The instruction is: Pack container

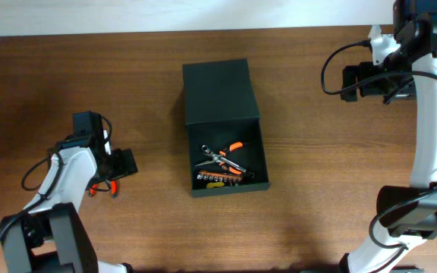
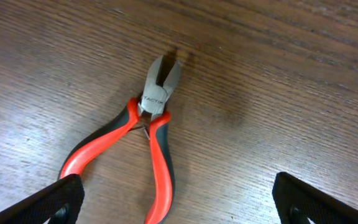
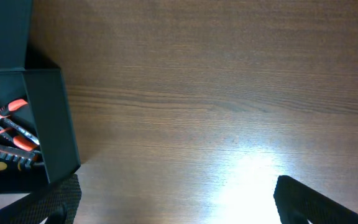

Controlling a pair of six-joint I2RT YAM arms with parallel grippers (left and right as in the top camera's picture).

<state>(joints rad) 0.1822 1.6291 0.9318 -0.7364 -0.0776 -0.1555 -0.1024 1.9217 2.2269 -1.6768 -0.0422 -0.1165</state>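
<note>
The container (image 1: pixel 226 91) is a dark green-black box in the middle of the table, its flap lid open toward the back. Inside lie orange-handled tools (image 1: pixel 222 161) and a bit holder. The container's corner also shows in the right wrist view (image 3: pixel 48 118). Red-and-black handled cutting pliers (image 2: pixel 143 134) lie on the table under my left gripper (image 2: pixel 178 202), which is open and empty just above the handles. In the overhead view the pliers (image 1: pixel 103 189) peek out below the left gripper (image 1: pixel 116 168). My right gripper (image 3: pixel 176 202) is open and empty at the back right (image 1: pixel 370 80).
The table is brown wood (image 1: pixel 332 167). The arm bases stand at the front left (image 1: pixel 44 235) and front right (image 1: pixel 408 220). A pale wall strip runs along the table's far edge.
</note>
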